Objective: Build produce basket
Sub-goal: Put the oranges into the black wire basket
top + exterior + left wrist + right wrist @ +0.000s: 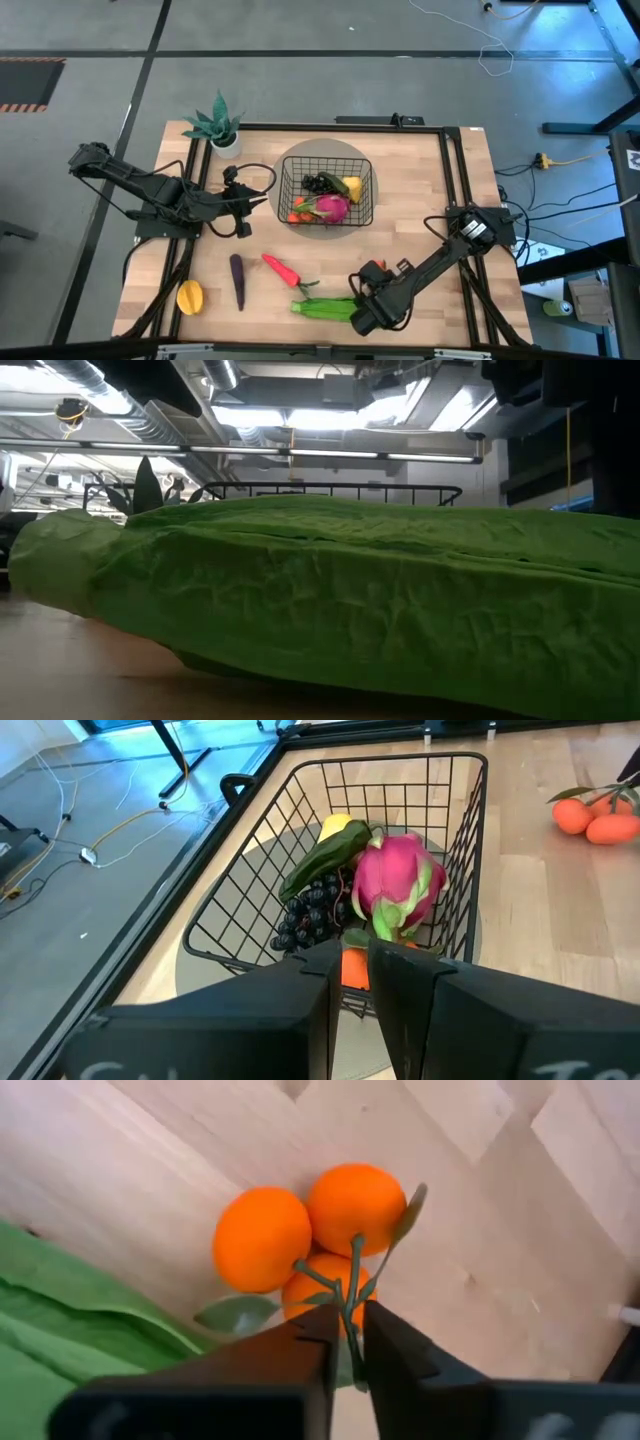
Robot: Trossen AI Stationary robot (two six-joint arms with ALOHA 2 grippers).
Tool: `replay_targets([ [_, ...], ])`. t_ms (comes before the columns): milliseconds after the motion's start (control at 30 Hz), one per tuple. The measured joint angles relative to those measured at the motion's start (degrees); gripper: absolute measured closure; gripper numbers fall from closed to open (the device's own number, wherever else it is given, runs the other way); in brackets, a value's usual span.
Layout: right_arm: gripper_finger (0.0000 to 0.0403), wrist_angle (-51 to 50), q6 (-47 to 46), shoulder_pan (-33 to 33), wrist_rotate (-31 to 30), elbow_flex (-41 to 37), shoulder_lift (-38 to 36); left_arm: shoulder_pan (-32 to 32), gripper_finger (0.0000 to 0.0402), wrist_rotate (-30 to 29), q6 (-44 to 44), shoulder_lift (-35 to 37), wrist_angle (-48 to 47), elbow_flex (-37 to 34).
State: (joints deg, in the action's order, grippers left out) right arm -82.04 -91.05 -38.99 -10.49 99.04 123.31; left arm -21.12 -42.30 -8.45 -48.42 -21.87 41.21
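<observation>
Basket (366, 170) mid-table, already holding dragon fruit (398, 880), grapes (312, 910) etc. Step in hand, prob.: picking up mandarins (320, 1240) at near table edge, just beside leafy bundle (325, 308). Right gripper (346, 1342) down over them, fingers nearly together, pinching green stem. Next: lift clear, carry to basket w/o snagging rim. Left gripper (348, 982) near basket's left side, fingers close together, nothing between. Mango (190, 297), eggplant (238, 281), pepper (281, 269) on table.
</observation>
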Motion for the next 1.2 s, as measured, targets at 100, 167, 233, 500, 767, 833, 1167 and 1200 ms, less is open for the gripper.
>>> replay_targets([
  [100,0.0387,0.0,0.01,-0.02,1.88,0.0,0.0,-0.02,0.0358,0.0,0.0,0.0,0.0,0.0],
  [167,0.0398,-0.02,0.01,-0.02,2.53,0.0,-0.02,0.0,0.0358,-0.01,0.0,0.0,0.0,-0.01],
  [233,0.0399,-0.02,0.05,-0.02,2.57,0.0,-0.04,-0.01,0.0358,0.0,0.0,0.0,0.0,0.0],
  [500,0.0402,-0.05,0.25,-0.02,2.61,0.0,-0.04,-0.01,0.0358,0.0,0.0,0.0,0.0,0.0],
  [767,0.0403,-5.23,1.57,0.52,1.25,0.18,-0.04,0.0,0.0358,0.0,0.0,0.0,0.0,0.0],
  [833,0.0403,-7.48,1.98,0.99,1.12,0.82,-0.04,0.0,0.0358,0.0,0.0,0.0,-0.01,0.0],
  [1167,0.0403,-7.97,16.46,4.93,-9.44,4.02,-0.28,-0.02,0.0358,0.0,0.01,0.0,-0.02,0.0],
  [1200,0.0403,-7.94,18.74,5.23,-10.81,4.32,-0.28,-0.01,0.0358,0.0,0.01,0.0,-0.02,0.0],
])
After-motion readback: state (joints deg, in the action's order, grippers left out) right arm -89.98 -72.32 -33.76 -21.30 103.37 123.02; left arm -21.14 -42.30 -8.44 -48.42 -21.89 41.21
